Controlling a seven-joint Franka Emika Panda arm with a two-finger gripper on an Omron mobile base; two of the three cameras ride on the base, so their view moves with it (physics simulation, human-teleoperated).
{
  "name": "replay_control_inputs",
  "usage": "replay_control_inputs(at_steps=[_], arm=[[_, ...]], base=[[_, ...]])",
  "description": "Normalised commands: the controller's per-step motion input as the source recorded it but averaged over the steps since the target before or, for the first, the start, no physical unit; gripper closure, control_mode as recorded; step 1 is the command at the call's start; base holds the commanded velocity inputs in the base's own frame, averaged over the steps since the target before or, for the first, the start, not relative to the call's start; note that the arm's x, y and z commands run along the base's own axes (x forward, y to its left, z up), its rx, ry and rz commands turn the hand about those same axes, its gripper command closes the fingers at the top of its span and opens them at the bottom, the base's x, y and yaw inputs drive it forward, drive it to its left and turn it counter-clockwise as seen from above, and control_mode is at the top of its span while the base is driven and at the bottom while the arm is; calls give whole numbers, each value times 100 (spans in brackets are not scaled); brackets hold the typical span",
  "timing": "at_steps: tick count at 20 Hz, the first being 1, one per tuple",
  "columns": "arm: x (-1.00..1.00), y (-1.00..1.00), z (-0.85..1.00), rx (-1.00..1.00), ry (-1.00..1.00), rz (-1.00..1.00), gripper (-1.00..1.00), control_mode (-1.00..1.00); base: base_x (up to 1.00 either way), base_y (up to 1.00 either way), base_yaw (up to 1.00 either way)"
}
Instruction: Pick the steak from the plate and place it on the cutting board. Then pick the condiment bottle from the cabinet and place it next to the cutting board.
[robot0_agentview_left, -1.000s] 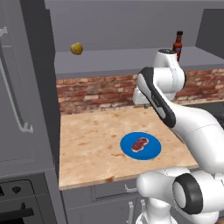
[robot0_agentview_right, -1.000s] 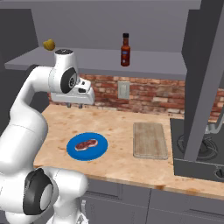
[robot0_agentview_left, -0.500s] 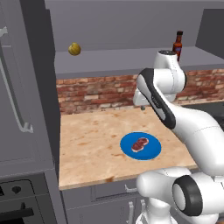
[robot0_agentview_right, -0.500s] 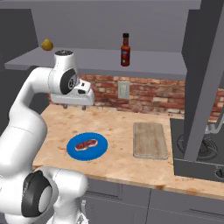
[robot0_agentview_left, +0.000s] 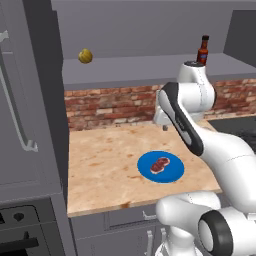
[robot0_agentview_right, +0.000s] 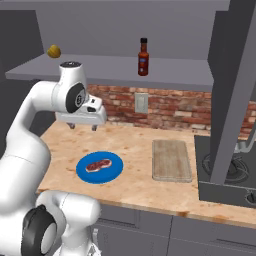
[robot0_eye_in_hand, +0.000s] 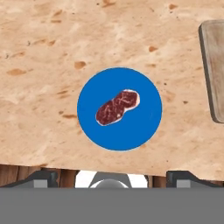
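The steak (robot0_agentview_left: 160, 164) (robot0_agentview_right: 98, 165) (robot0_eye_in_hand: 117, 107) lies on the blue plate (robot0_agentview_left: 172, 172) (robot0_agentview_right: 114, 171) (robot0_eye_in_hand: 131, 131) near the counter's front edge. My gripper (robot0_agentview_right: 83, 126) (robot0_agentview_left: 164, 125) (robot0_eye_in_hand: 113, 177) hangs open high above the counter, over the plate and pointing down at it, with nothing between its fingers. To the plate's right the wooden cutting board (robot0_agentview_right: 171, 160) (robot0_eye_in_hand: 215, 65) lies bare. The condiment bottle (robot0_agentview_left: 203, 49) (robot0_agentview_right: 143, 57) stands upright on the cabinet shelf (robot0_agentview_left: 140, 70) (robot0_agentview_right: 110, 67) above the brick wall.
A yellowish round fruit (robot0_agentview_left: 85, 56) (robot0_agentview_right: 54, 51) sits at the shelf's left end. A tall grey handled unit (robot0_agentview_left: 25, 100) borders the counter's left side. A stove (robot0_agentview_right: 230, 175) and a grey column (robot0_agentview_right: 235, 75) stand right of the board.
The gripper's jaws have spread from partly open to wide open, and the hand has dipped slightly. Steak, plate, board and bottle have not moved.
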Motion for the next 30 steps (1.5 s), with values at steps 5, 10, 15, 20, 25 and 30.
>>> replay_control_inputs(at_steps=[5,10,15,20,25,30], arm=[[-17,1,-10,0,0,-2,-100,-100],[-9,2,-15,0,0,-3,-100,-100],[-5,0,-19,0,0,-4,-100,-100],[0,0,-21,0,0,-6,-100,-100],[0,0,-23,0,0,-7,-100,-100],[0,0,-21,0,0,-10,-100,-100]], base=[[0,0,0],[0,0,0],[0,0,0],[0,0,0],[0,0,0],[0,0,0]])
